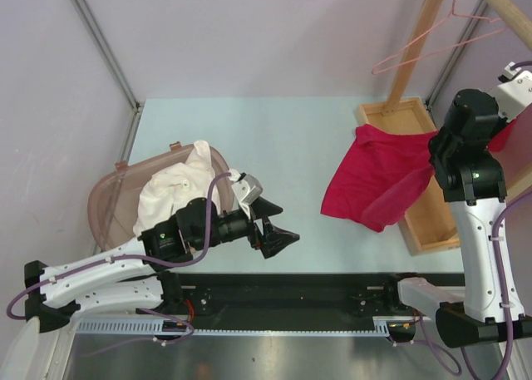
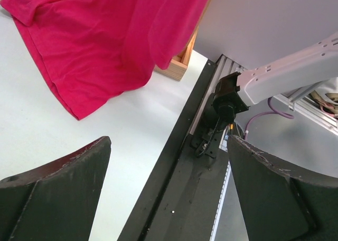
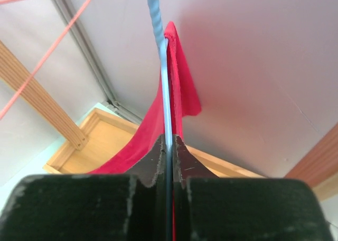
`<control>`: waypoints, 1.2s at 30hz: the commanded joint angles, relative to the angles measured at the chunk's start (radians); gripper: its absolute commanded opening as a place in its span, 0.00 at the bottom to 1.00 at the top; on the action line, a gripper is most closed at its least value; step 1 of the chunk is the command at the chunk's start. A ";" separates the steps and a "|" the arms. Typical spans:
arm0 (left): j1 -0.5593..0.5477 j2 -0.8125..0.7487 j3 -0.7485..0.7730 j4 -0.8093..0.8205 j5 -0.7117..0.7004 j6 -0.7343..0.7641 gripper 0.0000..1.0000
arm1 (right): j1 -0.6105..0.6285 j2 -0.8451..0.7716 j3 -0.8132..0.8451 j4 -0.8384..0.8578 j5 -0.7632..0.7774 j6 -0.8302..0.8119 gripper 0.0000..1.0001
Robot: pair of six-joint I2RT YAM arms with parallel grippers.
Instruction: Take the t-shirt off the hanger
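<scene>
Top external view: the left gripper [image 1: 288,223] hovers over the near part of the table [image 1: 274,139], its two fingers spread apart and holding nothing. Just behind that arm a brown basket [image 1: 106,199] holds a white cloth [image 1: 176,185]. The red t-shirt [image 1: 374,179] hangs on the right side. Its lower edge sags onto the table and over the rim of a wooden tray [image 1: 426,224], and its upper part rises to the right behind the raised right arm. That arm's fingers cannot be made out from here. A pink hanger [image 1: 432,41] hangs bare on a slanted wooden post [image 1: 416,43] above the tray.

Left wrist view: both dark fingers [image 2: 58,183] stand wide apart with only open space between them. Beyond them the t-shirt's hem lies crumpled on the pale table, next to the tray's corner. A black rail [image 2: 179,162] runs along the table edge.

Right wrist view: the right gripper [image 3: 170,146] is pressed closed on the thin wire of a blue hanger [image 3: 157,35], which runs straight up from between the fingertips. The red fabric lies right against that wire and falls away towards the tray below. Whether the fingers also pinch cloth cannot be told. The pink hanger shows at the upper left.
</scene>
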 commanded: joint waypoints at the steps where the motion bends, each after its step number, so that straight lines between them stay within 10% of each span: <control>1: -0.001 -0.002 0.061 0.019 -0.007 -0.012 0.96 | 0.036 0.015 0.094 0.090 0.047 -0.051 0.00; 14: 0.000 0.016 0.080 0.025 -0.022 -0.017 0.96 | 0.359 0.081 0.137 0.384 0.222 -0.404 0.00; 21: 0.000 0.015 0.083 0.023 -0.036 -0.015 0.96 | 0.497 0.078 0.120 0.233 0.228 -0.297 0.00; 36: 0.000 -0.018 0.050 0.020 -0.079 -0.042 0.96 | 0.444 0.048 -0.111 0.095 -0.745 0.011 0.00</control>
